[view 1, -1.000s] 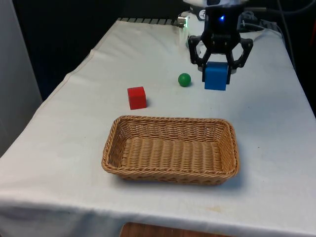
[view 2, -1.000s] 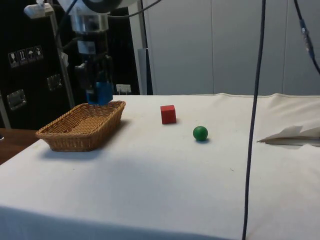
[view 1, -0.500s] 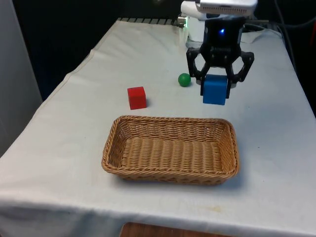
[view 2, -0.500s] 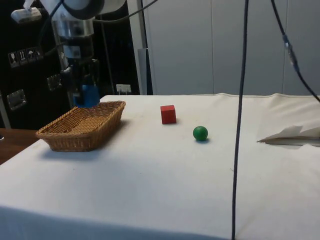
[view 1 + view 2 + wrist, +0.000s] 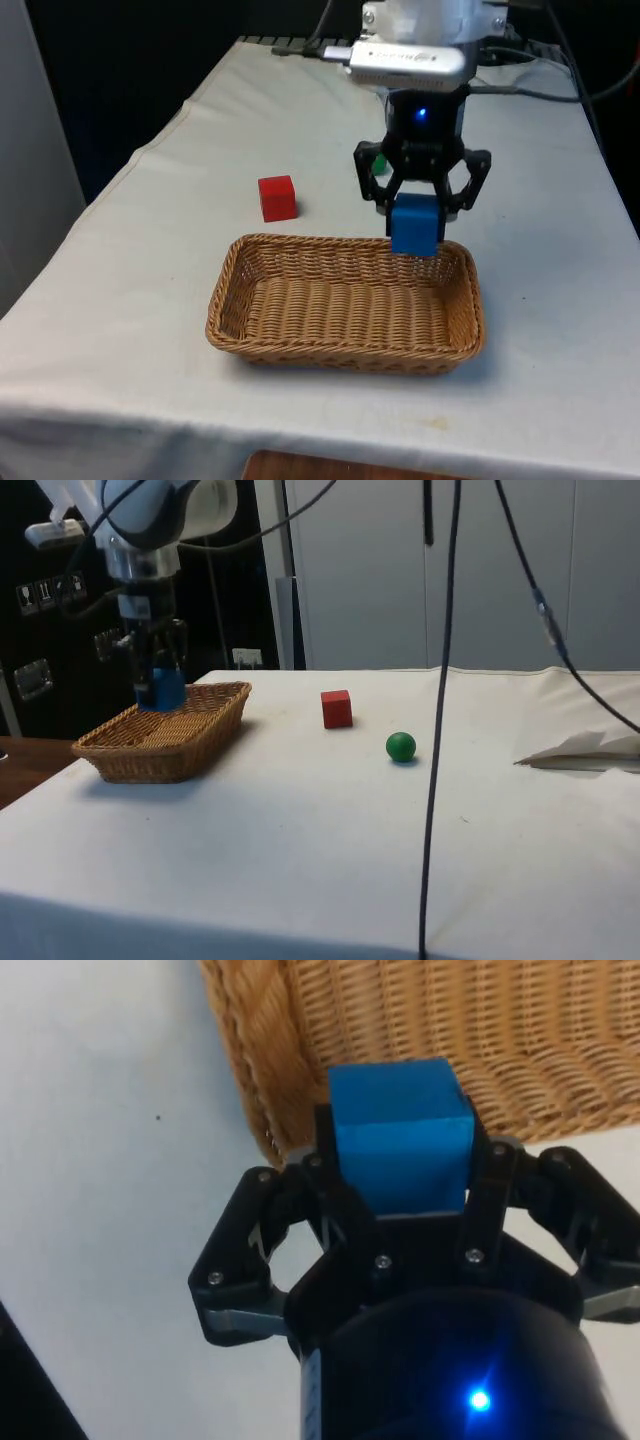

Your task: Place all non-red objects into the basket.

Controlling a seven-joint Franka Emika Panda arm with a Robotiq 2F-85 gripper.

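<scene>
Gripper (image 5: 416, 222): fingers clamped on the blue cube (image 5: 415, 225), held in the air over the basket's far rim.
Basket (image 5: 240, 320): wicker, on the table (image 5: 150, 270), nothing seen inside.
Green ball (image 5: 401, 746): on the table beyond the basket, partly behind the gripper in the front view.
Red cube (image 5: 277, 197): on the table, apart from the basket's far-left corner in the front view.

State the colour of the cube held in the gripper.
Blue. The cube in the gripper shows best in the wrist view.

A black cable (image 5: 437, 730) hangs before the white-clothed table (image 5: 300, 850).
</scene>
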